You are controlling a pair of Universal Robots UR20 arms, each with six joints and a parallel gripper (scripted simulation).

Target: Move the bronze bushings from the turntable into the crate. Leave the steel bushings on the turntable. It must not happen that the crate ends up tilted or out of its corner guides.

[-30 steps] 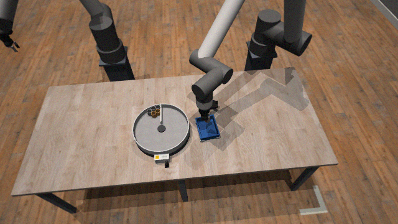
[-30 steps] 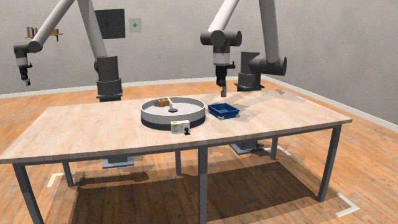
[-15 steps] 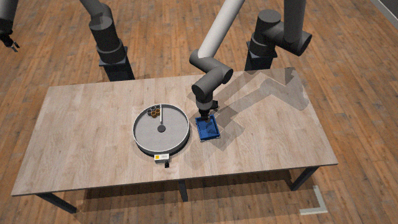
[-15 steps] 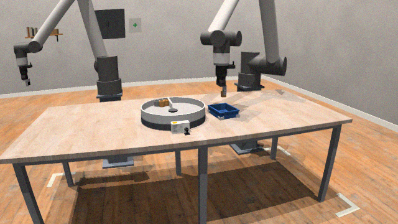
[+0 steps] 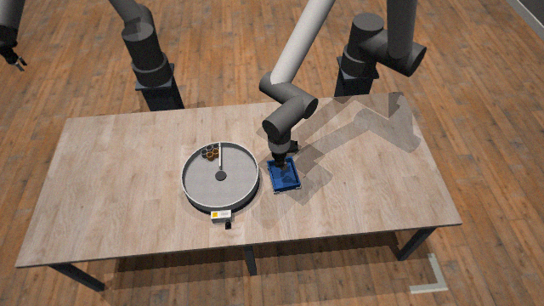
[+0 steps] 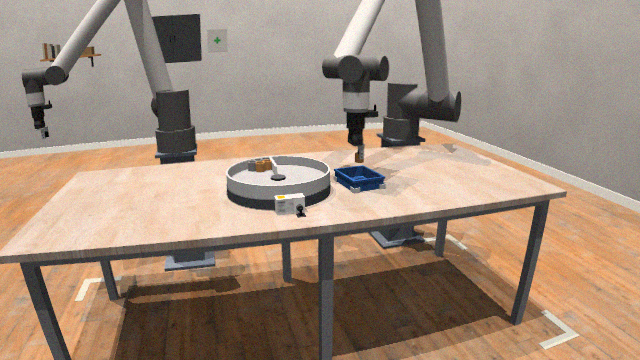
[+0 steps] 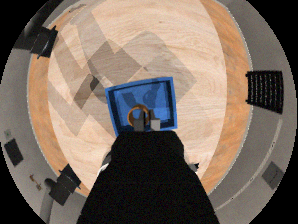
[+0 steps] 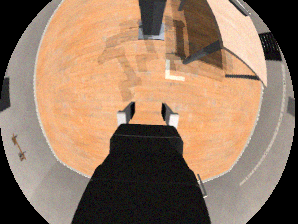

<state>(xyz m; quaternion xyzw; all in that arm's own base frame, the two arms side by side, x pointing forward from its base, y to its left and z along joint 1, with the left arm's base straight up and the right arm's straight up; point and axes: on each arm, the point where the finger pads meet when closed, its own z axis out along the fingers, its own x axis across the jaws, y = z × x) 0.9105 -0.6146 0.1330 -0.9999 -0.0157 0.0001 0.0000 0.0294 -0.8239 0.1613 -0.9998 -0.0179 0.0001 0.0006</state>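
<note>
My left hand [image 5: 281, 166] [image 6: 360, 150] [image 7: 147, 114] was over the blue crate [image 5: 286, 188] [image 6: 359, 185] [image 7: 175, 106], pinching a bronze bushing [image 6: 357, 158] [image 7: 130, 116] by its wall. From the exterior view I saw the part hanging above the rim, clear of the crate. The wrist view put it over one side of the opening, within the walls. The crate sat level on the tabletop [image 5: 361, 183] [image 6: 165, 210] [image 7: 200, 65], between its corner guides [image 5: 298, 187] [image 6: 355, 189]. Dark shapes lay across its floor, and I couldn't tell whether they were all shadows.

Beside it, on the turntable [image 5: 221, 193] [image 6: 278, 191], more bronze bushings [image 5: 210, 155] [image 6: 260, 166] stood clustered against the steel bushings [image 5: 204, 153] [image 6: 251, 165], near the outer wall and next to the pale bar [image 5: 220, 157] [image 6: 274, 166]. A white box [image 5: 221, 216] [image 6: 285, 204] stood at the turntable's edge.

My right hand [image 5: 20, 64] [image 6: 44, 132] [image 8: 148, 107] was spread wide with nothing in it, well apart from the turntable and out over the wooden floor [image 5: 76, 85] [image 6: 250, 310] [image 8: 90, 100].
</note>
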